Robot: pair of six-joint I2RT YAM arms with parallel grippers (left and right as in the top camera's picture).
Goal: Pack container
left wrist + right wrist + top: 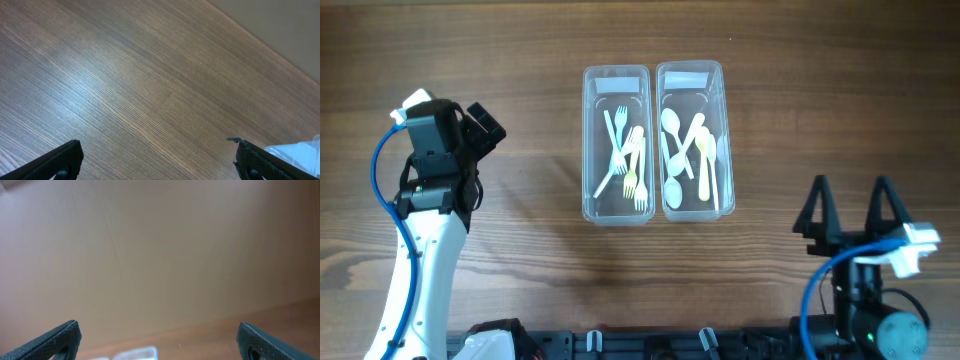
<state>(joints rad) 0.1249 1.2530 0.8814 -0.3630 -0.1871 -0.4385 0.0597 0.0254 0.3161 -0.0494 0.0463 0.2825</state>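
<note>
Along the near edge of the brown wood-grain table [770, 60] runs a black mounting rail [620, 345]. Just beyond it on the right, the right gripper [851, 192] hovers over bare wood, its two black fingers [817, 210] pointing away from the base and spread wide with nothing between them. The right wrist view shows the same wide gap [160, 342]. A blue cable [820, 285] loops behind it.

On the left, a white arm link [420, 270] rises from the near corner to the left gripper [488, 125], which points toward the middle of the table. Its jaws also stand wide and empty in the left wrist view [160, 162], over plain wood.

At mid-table, well apart from both grippers, two clear rectangular plastic containers stand side by side with their long walls touching or nearly so. The left clear container [588, 140] holds a loose heap of plastic forks [625, 155], pale blue, white and yellow, crossing one another. The right clear container [725, 130] holds plastic spoons [685, 150] in white, pale yellow and pale blue, lying mostly lengthwise. Neither container has a lid on.

Past the containers the wood continues bare to the far edge. Beyond it, the right wrist view shows a plain beige wall [160, 245].
</note>
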